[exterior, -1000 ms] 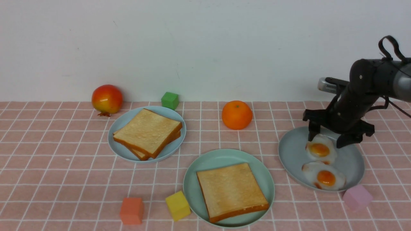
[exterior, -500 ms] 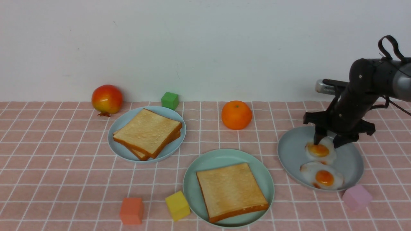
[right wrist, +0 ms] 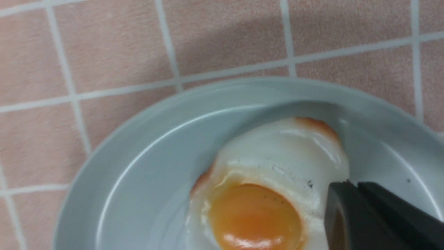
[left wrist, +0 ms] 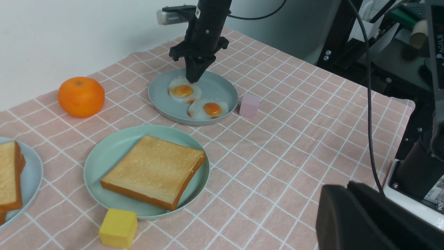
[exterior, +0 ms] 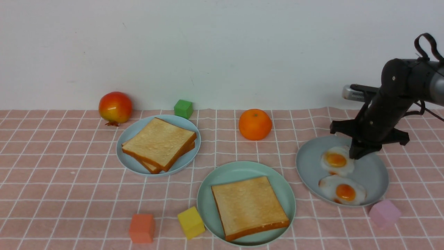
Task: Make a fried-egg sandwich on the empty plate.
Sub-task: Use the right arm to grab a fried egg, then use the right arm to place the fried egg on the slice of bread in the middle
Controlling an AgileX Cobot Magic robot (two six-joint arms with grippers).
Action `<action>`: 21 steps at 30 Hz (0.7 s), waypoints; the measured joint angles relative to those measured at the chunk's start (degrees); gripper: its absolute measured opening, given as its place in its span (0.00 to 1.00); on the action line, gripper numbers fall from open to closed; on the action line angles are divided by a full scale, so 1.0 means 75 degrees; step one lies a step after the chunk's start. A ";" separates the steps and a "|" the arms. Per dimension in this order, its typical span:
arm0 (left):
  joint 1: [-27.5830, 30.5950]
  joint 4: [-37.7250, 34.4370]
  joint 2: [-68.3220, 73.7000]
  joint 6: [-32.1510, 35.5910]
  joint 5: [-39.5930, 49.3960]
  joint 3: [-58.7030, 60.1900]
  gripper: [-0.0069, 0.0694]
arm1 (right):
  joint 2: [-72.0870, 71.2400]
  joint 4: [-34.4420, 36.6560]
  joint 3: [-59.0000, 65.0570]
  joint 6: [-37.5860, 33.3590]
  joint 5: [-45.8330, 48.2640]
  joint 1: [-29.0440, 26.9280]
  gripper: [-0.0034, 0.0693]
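The mint-green plate (exterior: 208, 187) at front centre holds one toast slice (exterior: 249, 206). Two more toast slices (exterior: 158, 142) are stacked on the pale blue plate (exterior: 126, 139) to its left. On the grey-blue plate (exterior: 376, 173) at the right lie two fried eggs, a far one (exterior: 334, 160) and a near one (exterior: 343, 191). My right gripper (exterior: 357, 154) points down at the far egg's right edge, its jaws shut on the white rim (right wrist: 312, 152). My left gripper (left wrist: 347, 187) is shut and empty, hovering off the cloth's front, outside the front view.
A red fruit (exterior: 115, 107), a green cube (exterior: 183, 108) and an orange (exterior: 255, 124) sit along the back. A yellow cube (exterior: 191, 222) and an orange-red cube (exterior: 142, 227) lie front left of the mint plate. A pink cube (exterior: 384, 213) touches the grey-blue plate's front.
My right gripper closed from wide open onto the far egg's rim. The egg and its grey-blue plate slid a little to the left. The left arm stayed put.
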 joint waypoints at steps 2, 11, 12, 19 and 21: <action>0.0000 0.0000 0.0000 0.0000 0.0000 0.0000 0.18 | -0.0150 0.0022 0.0000 -0.0065 0.0035 0.0000 0.10; 0.0000 0.0004 0.0000 0.0000 0.0000 0.0000 0.18 | -0.0542 0.0028 0.0005 -0.0383 0.0367 0.0013 0.10; 0.0000 0.0004 0.0000 0.0000 0.0000 0.0000 0.18 | -0.0553 0.0028 0.0005 -0.0400 0.0367 0.0013 0.10; 0.0000 0.0278 0.0000 -0.0157 0.0000 0.0000 0.18 | -0.1341 0.0063 0.0015 -0.0672 0.0953 0.0065 0.10; 0.0000 0.0669 0.0018 -0.0755 0.0007 0.0000 0.18 | -0.1769 0.0115 0.0083 -0.0766 0.1129 0.0158 0.10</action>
